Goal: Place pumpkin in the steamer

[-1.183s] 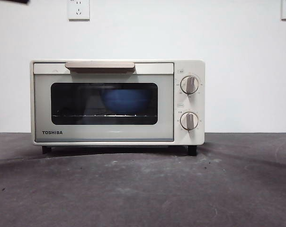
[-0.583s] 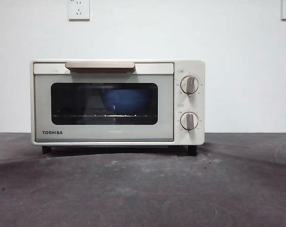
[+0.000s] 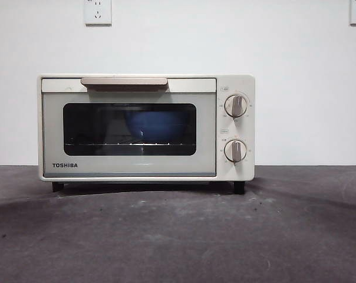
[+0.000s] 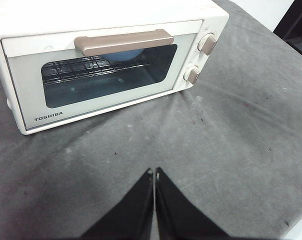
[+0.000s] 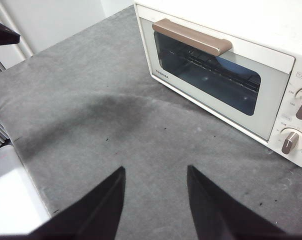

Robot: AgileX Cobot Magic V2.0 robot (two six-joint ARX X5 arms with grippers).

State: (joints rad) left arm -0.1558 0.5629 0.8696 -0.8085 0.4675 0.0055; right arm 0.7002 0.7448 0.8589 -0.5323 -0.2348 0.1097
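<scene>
Steamer [image 3: 146, 127] sits on the grey bench [image 3: 178, 236], back near the wall, door shut, blue bowl [image 3: 156, 125] visible through the window on the wire rack. Pumpkin not seen in any view. Left hand [image 4: 154, 172] hangs above the bench in front of the steamer, jaws pressed together, holding nothing. Right hand [image 5: 156, 175] hangs near the bench's front edge, jaws apart. Wide bare bench between hands and steamer.

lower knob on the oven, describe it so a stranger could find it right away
Find the cream-white TOSHIBA oven standing on the grey table. To the right of its closed glass door two round knobs stand one above the other. The lower knob is the one nearer the oven's foot, below the upper knob.
</scene>
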